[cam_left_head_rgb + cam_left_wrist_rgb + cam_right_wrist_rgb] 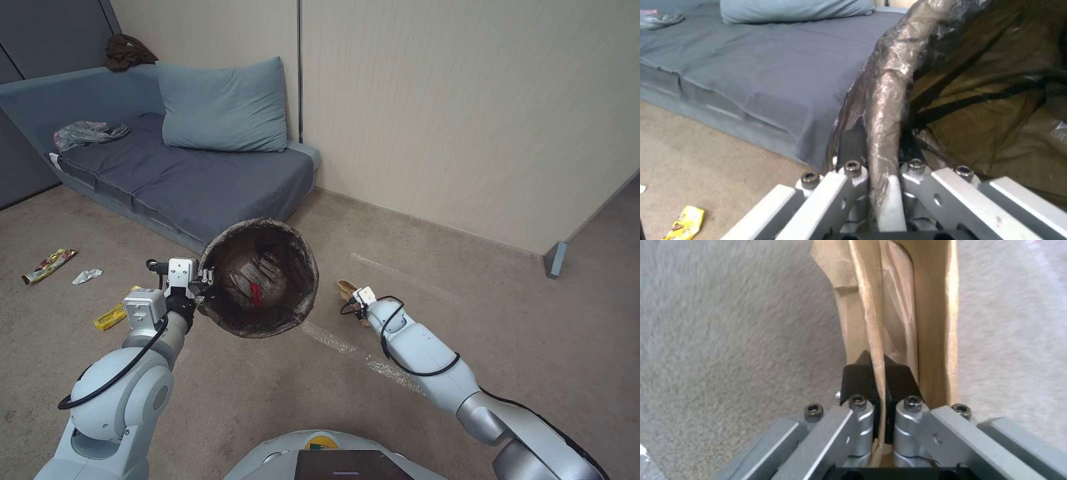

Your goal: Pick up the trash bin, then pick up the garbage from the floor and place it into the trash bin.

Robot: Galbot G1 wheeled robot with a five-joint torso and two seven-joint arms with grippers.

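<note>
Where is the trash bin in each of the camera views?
Head view: the trash bin is at the centre, its rim gripped by the left end effector.
Left wrist view: its bag-covered rim and inside take the right half.
Right wrist view: faces carpet and the tan paper in the right end effector.
Shared landmark: the grey sofa, in head and left wrist views.

A tan carpet [467, 320] covered the floor. A low grey-blue sofa [193, 177] stood in the corner against a beige panelled wall [467, 113], with a blue pillow [223, 107] leaning at its back. A brown cloth [127, 52] lay bunched on the sofa's top edge, and a crumpled plastic bag [87, 133] rested on the seat.
</note>
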